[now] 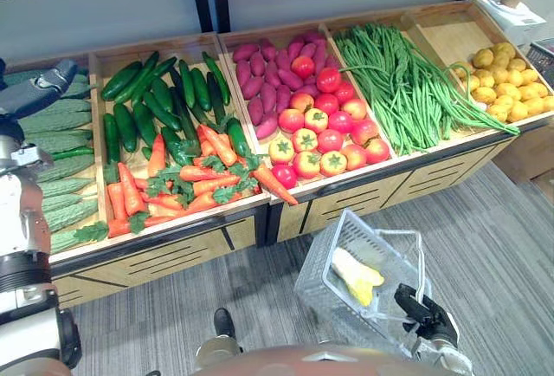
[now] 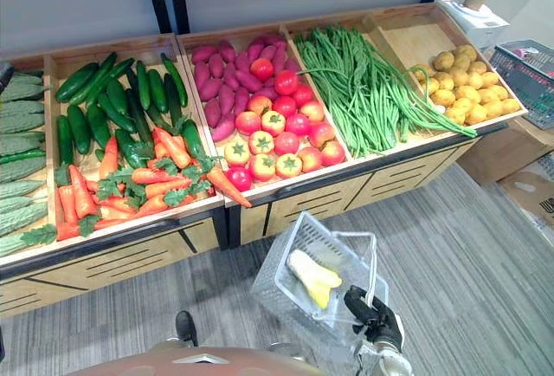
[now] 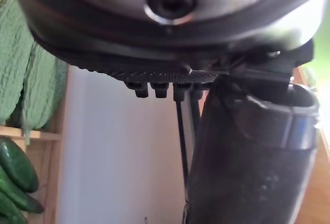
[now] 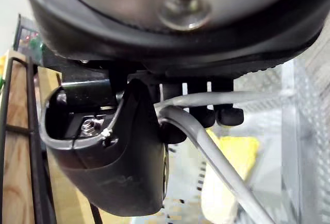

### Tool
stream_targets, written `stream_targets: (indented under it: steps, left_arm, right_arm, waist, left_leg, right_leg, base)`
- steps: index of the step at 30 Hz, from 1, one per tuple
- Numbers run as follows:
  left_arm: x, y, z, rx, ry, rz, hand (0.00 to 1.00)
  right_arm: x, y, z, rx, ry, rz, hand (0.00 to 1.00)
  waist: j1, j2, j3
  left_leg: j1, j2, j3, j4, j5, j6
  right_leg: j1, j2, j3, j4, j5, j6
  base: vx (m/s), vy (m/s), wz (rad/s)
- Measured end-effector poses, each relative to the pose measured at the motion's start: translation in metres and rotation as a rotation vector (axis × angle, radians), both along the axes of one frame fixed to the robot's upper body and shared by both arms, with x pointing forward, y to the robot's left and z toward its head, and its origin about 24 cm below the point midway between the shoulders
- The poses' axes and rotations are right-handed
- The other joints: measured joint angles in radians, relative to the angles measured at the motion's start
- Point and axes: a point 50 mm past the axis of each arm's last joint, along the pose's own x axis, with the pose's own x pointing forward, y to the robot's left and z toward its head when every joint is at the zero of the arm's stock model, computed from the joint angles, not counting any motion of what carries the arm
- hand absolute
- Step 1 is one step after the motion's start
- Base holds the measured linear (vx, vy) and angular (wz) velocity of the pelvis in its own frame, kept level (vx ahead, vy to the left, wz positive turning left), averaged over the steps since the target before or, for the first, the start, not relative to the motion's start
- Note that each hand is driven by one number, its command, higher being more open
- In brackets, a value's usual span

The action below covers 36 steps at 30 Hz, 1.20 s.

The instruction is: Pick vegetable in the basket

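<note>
below the bin edge [image 1: 389, 168], right hand [image 1: 424, 311] fingers [image 4: 224, 113] round basket handle [image 4: 216, 157]; left hand [image 1: 39, 88] fingers [image 3: 157, 91] straight

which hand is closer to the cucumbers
Left. The left hand hovers just beside the cucumbers, over the bitter gourds; the right hand grips the basket handle, far off in front of the stand.

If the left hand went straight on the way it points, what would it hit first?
The left hand would probably meet the pale wall behind the stand, near the black post; depth is unclear.
</note>
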Motion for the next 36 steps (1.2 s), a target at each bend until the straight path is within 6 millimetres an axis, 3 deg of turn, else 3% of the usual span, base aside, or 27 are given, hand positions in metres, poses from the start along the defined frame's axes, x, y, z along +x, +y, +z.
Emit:
stream_targets:
  steps: [5,9,13,22,29,36]
  left_arm:
    - [0.006,0.003,-0.02,-0.06,0.071,0.011,1.0]
    - [0.015,-0.008,-0.041,-0.101,0.141,-0.039,1.0]
    - [0.018,-0.015,-0.051,-0.094,0.181,-0.057,1.0]
    - [0.016,-0.026,-0.077,-0.082,0.294,-0.093,1.0]
    - [0.018,-0.038,-0.096,0.039,0.468,-0.147,1.0]
    - [0.027,-0.06,-0.103,0.285,0.631,-0.288,1.0]
  right_arm:
    - [-0.015,0.007,-0.005,0.023,0.042,-0.003,0.0]
    - [-0.026,0.002,-0.005,0.007,0.067,-0.035,0.0]
    - [-0.031,0.002,-0.006,0.009,0.077,-0.034,0.0]
    - [-0.029,0.004,-0.006,0.012,0.077,-0.018,0.0]
    - [-0.019,0.008,-0.006,0.014,0.062,0.039,0.0]
    - [-0.012,0.01,-0.005,0.027,0.038,0.069,0.0]
  waist:
    - [0.0,0.021,-0.005]
    - [-0.01,0.039,-0.006]
    - [-0.024,0.04,-0.005]
    - [-0.026,0.031,-0.002]
    - [-0.026,0.021,0.0]
    - [-0.027,0.049,0.014]
  left_leg:
    - [0.0,0.011,0.017,-0.001,0.017,-0.001]
    - [0.0,0.014,0.017,-0.005,0.024,0.003]
    - [-0.004,0.019,0.018,-0.005,0.015,-0.006]
    - [-0.012,0.001,0.026,-0.005,0.005,0.007]
    - [0.002,-0.006,0.027,-0.001,0.009,0.012]
    - [0.003,0.007,0.038,-0.005,0.01,0.009]
  right_leg:
    - [-0.011,0.003,0.02,0.001,0.002,-0.002]
    - [-0.02,0.003,0.022,0.004,0.002,-0.001]
    - [-0.028,0.001,0.025,0.007,0.003,0.002]
    - [-0.026,-0.017,0.031,-0.02,0.017,0.024]
    - [-0.008,-0.018,0.035,-0.023,0.022,0.03]
    - [-0.019,-0.016,0.049,-0.022,0.025,0.026]
  base:
    - [-0.1,0.006,-0.13]
    - [-0.14,0.027,-0.06]
    - [-0.1,0.042,-0.03]
    - [0.03,0.029,-0.01]
    - [0.09,-0.015,-0.01]
    - [-0.02,-0.003,-0.08]
